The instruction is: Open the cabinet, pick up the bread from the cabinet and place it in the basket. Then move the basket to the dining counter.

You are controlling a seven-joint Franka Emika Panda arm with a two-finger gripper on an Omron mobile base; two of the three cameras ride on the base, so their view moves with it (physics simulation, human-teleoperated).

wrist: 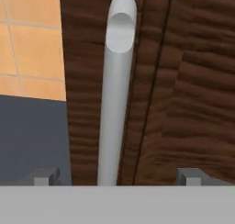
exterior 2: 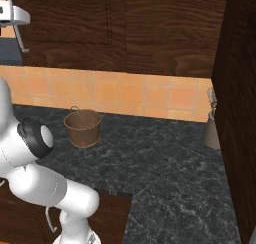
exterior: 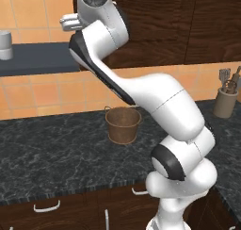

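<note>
In the left base view, a pale grey canister [exterior: 5, 45] stands at the far left on a dark wall shelf [exterior: 37, 58] set against the orange tiled wall [exterior: 42, 90]. Right of it, the white arm [exterior: 141, 92] reaches up to the dark wood-grain cabinet [exterior: 188, 26], its hand raised against the lower left corner of the cabinet's front. Below, on the black marbled worktop [exterior: 52, 153], the basket [exterior: 123, 125] stands upright near the tiled wall, and no bread can be seen over its rim. Farther right, a beige utensil holder [exterior: 225, 102] with tools in it stands at the back of the same worktop, well apart from the basket. In the right base view the pincer [exterior 2: 21, 44] appears at the upper left edge, the thin bar handle hanging down in front of the cabinet's lower edge; the basket [exterior 2: 83, 128] sits below and to the right of it on the worktop, and a tall dark wood panel [exterior 2: 237, 113] closes off the right side. In the hand view, the cabinet's silver bar handle [wrist: 117, 94] runs lengthwise up the middle, with a strip of tile and dark shelf at the left and a narrow seam [wrist: 151, 90] between doors just right of the bar. The two fingertips [wrist: 45, 176] stand far apart, one on each side of the handle, so the pincer is spread wide around the bar and grips nothing. The cabinet door is closed, so the bread is hidden from sight.
</note>
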